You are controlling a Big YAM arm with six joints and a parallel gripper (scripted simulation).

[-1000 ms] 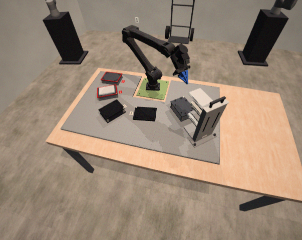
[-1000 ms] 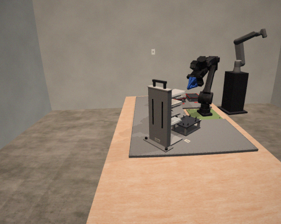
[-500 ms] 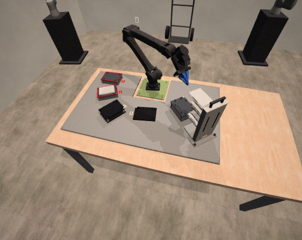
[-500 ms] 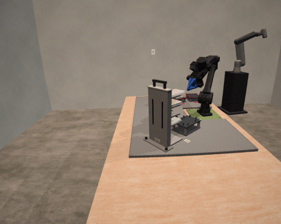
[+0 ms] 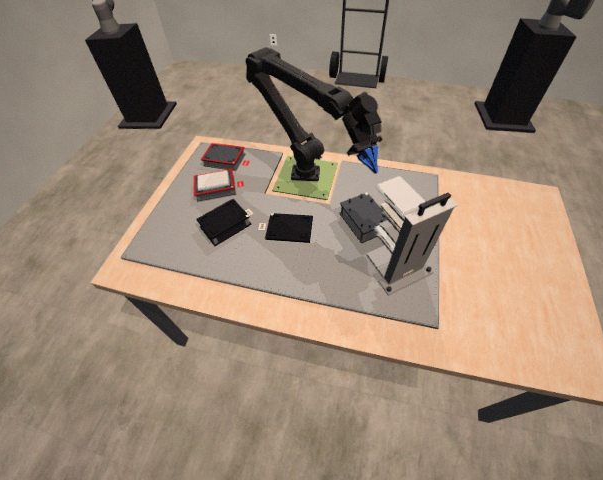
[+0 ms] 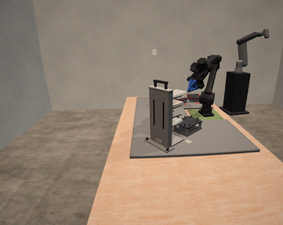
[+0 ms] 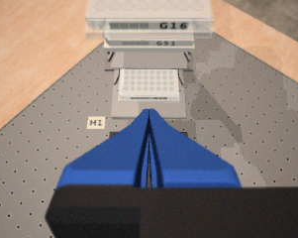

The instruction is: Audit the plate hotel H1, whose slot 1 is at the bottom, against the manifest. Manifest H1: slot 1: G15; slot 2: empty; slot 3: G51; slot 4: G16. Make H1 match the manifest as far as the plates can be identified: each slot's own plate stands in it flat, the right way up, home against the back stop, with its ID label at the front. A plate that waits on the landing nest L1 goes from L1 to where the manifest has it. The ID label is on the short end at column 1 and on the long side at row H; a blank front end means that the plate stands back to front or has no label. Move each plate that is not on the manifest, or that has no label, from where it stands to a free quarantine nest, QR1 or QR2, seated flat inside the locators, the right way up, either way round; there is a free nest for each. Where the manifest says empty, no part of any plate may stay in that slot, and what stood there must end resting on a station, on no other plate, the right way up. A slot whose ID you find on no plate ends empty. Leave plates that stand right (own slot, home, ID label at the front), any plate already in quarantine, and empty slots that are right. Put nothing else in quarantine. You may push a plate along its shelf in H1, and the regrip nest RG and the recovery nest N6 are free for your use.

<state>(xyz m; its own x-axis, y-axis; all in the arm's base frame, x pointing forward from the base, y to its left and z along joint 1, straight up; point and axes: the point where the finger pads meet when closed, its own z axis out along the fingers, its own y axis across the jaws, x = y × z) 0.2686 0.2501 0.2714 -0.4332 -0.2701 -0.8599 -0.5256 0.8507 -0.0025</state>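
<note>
On the grey mat [image 5: 301, 279], plate hotel H1 [image 5: 420, 242] upright, open front facing the arm – top plate [image 7: 149, 15] labelled G16 in slot 4, next plate [image 7: 149, 44] apparently G51 just below, another plate [image 7: 149, 84] low down, ID unreadable. Blue gripper [image 7: 149, 116] poised in the air before the hotel front, well apart from it – jaws pressed together, gripping nothing

Top view: high, well back, looks down at the whole table [image 5: 497, 289], hotel [image 5: 417, 242] right of centre. Exterior: low, off one table end, faces along it at the hotel's [image 6: 160, 113] back panel; arm [image 6: 210, 79] beyond. Wrist: rides behind the gripper [image 7: 149, 115], close, faces the hotel's front. All three share the hotel.
</note>
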